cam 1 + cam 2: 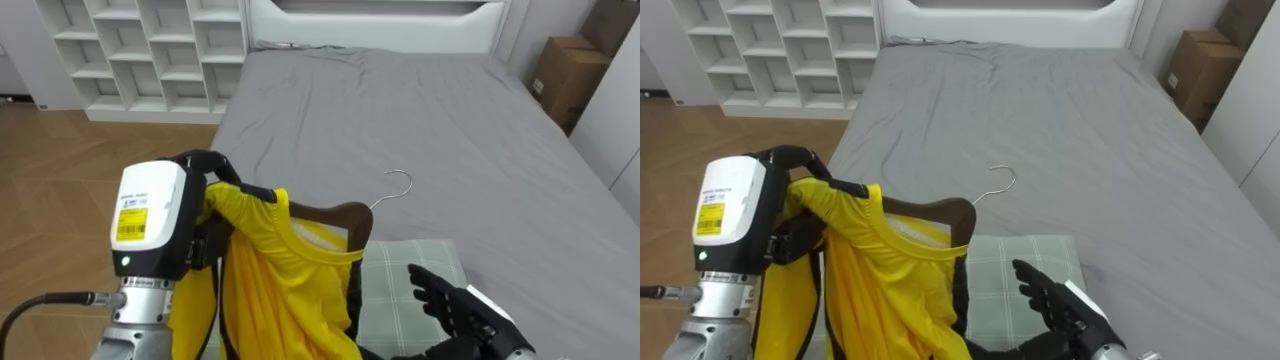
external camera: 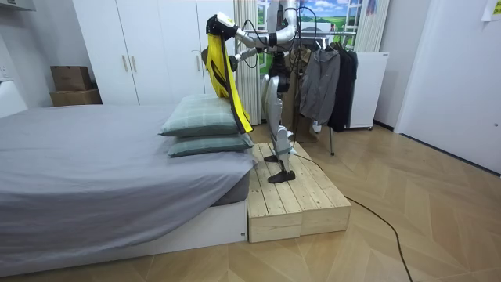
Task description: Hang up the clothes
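The left hand point(image 1: 212, 170) is raised in front of the robot with its dark fingers curled round one shoulder of a yellow garment point(image 1: 270, 290). The cloth is draped over a dark wooden hanger point(image 1: 340, 215) and hangs straight down. The hanger's wire hook point(image 1: 400, 185) points free toward the bed, touching nothing. The right hand point(image 1: 455, 305) sits low on the right with its fingers spread and loose, holding nothing, above a pale checked pillow point(image 1: 400, 280).

Beyond the pillow, the grey bed point(image 1: 400, 110) runs bare to its white end board. The bed's left edge passes just behind the raised hand, and past it lies open wooden floor point(image 1: 60, 160) up to a white cubby shelf point(image 1: 150, 50). A cardboard box point(image 1: 565, 75) stands off the bed's far right corner.

In the room view the robot stands upright on a low wooden platform point(image 2: 293, 200) against the bed's side — the garment hangs beside two stacked pillows point(image 2: 203, 117). A clothes rack point(image 2: 329, 78) of dark garments is close behind it.
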Controlling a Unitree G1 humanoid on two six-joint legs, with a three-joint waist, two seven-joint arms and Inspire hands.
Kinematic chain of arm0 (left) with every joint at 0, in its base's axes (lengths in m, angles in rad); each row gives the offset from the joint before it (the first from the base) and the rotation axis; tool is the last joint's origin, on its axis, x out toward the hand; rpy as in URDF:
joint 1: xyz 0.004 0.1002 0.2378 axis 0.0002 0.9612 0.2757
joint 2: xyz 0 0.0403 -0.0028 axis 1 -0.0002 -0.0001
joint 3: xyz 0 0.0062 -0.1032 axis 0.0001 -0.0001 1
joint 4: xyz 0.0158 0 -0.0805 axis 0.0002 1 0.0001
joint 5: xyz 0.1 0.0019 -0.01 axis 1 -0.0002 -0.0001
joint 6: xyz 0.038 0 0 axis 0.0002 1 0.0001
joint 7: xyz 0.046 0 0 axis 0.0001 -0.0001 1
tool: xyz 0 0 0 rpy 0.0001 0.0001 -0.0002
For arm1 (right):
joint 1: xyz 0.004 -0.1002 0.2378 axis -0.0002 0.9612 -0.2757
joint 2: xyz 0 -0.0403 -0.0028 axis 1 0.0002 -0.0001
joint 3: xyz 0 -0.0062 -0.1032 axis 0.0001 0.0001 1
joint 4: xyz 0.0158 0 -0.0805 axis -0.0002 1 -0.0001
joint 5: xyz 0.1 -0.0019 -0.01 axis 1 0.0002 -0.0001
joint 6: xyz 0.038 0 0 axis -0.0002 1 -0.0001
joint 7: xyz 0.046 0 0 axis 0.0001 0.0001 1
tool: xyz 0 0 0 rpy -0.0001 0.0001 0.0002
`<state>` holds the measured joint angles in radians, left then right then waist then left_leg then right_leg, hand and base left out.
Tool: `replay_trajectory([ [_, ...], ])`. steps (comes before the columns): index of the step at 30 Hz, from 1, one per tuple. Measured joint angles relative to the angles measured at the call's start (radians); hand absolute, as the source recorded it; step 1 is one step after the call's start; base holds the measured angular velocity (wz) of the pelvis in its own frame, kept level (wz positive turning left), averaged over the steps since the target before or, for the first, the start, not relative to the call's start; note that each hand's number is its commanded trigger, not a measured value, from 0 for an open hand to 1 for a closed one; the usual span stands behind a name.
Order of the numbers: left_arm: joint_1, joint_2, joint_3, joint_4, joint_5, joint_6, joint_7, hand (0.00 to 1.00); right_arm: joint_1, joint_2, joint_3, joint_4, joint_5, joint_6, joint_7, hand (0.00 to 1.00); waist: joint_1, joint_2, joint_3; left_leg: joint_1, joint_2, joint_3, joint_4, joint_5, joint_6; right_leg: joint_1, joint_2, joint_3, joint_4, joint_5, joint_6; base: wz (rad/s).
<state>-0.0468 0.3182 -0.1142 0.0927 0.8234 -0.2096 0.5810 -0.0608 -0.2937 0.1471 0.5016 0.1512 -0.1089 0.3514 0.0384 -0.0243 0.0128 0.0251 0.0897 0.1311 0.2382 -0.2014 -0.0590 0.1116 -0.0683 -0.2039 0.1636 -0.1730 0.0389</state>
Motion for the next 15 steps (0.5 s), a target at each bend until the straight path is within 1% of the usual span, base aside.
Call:
replay_trajectory([
  [3,-0.001,-0.009,-0.007,0.000,-0.003,0.000,0.000,1.00,-0.003,0.013,0.000,0.000,0.001,0.000,0.001,0.00,-0.001,0.000,0.0001,0.002,-0.001,-0.003,0.003,0.000,0.000,0.008,0.000,-0.001,-0.012,0.000,0.000,0.00],
  [5,-0.001,-0.021,-0.008,0.000,-0.003,0.000,0.000,1.00,-0.010,0.020,0.000,0.001,0.001,0.001,0.002,0.00,-0.001,0.002,0.0002,0.001,-0.001,-0.004,0.004,0.000,0.000,0.008,0.000,-0.003,-0.011,0.000,0.000,0.02],
  [9,-0.002,-0.028,-0.007,-0.001,-0.003,0.000,0.000,1.00,-0.051,0.021,0.006,0.005,0.001,0.001,0.001,0.00,-0.002,0.003,0.0002,-0.008,-0.001,-0.009,0.013,0.000,0.000,0.007,0.000,-0.010,-0.011,0.000,0.000,0.06],
  [13,-0.007,-0.036,-0.007,-0.002,-0.001,0.000,0.000,1.00,-0.113,0.023,0.028,0.023,0.004,0.001,-0.001,0.00,0.000,0.002,0.0000,-0.019,-0.001,-0.015,0.016,0.000,0.000,0.000,0.000,-0.015,-0.011,0.000,0.000,0.02],
  [15,-0.010,-0.037,-0.007,-0.003,0.000,0.000,0.000,1.00,-0.138,0.031,0.029,0.041,0.005,0.001,-0.001,0.00,0.000,0.002,-0.0001,-0.021,-0.001,-0.020,0.015,0.000,0.000,0.000,0.000,-0.018,-0.012,0.000,0.000,0.04],
])
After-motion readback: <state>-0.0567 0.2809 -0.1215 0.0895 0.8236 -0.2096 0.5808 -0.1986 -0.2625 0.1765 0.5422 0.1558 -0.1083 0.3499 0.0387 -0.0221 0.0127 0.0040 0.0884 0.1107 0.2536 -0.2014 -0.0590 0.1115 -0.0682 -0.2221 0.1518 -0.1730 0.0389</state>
